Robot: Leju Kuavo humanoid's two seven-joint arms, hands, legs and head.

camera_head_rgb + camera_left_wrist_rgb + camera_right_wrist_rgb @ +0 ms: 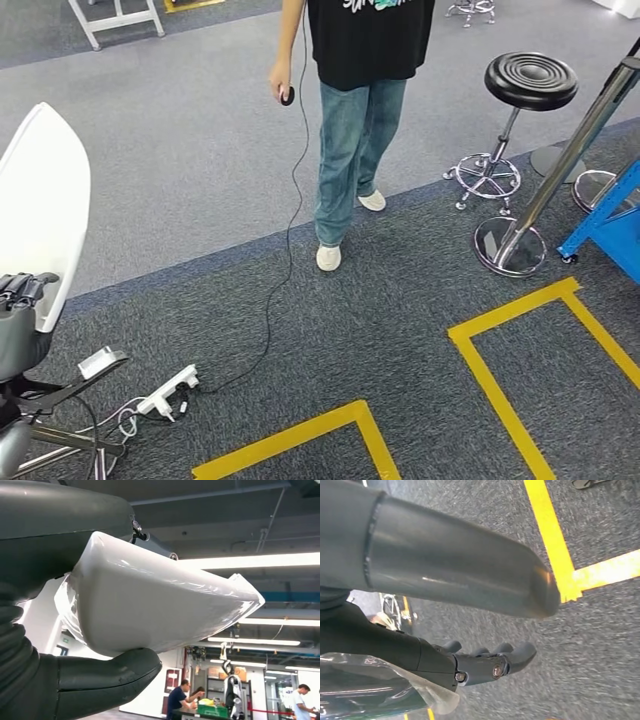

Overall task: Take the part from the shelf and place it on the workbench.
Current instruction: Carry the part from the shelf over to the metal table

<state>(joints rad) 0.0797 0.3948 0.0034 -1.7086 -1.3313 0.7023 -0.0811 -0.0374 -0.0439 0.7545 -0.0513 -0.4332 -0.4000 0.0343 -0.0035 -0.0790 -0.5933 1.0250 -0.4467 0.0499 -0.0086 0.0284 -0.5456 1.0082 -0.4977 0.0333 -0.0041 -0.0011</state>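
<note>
Clearly, the left hand grips the part, a glossy white moulded shell: in the left wrist view the thick grey thumb presses along one long side and the broad dark body of the hand lies against the other, so the part is clamped between them. In the head view the same white part stands at about nine o'clock, raised above the dark fingers at the picture's left edge, over the grey carpet.

The right hand holds nothing; its dark fingers reach out nearly straight, side by side, with the grey thumb stretched well apart from them, above carpet and yellow tape.

Writing is scarce: the person at twelve o'clock wears a black shirt with pale and teal lettering cut off by the frame, unreadable. That person holds a small dark controller from which a black cable trails down to a white power strip at seven o'clock. A black round stool stands at two o'clock, beside a blue frame.
</note>
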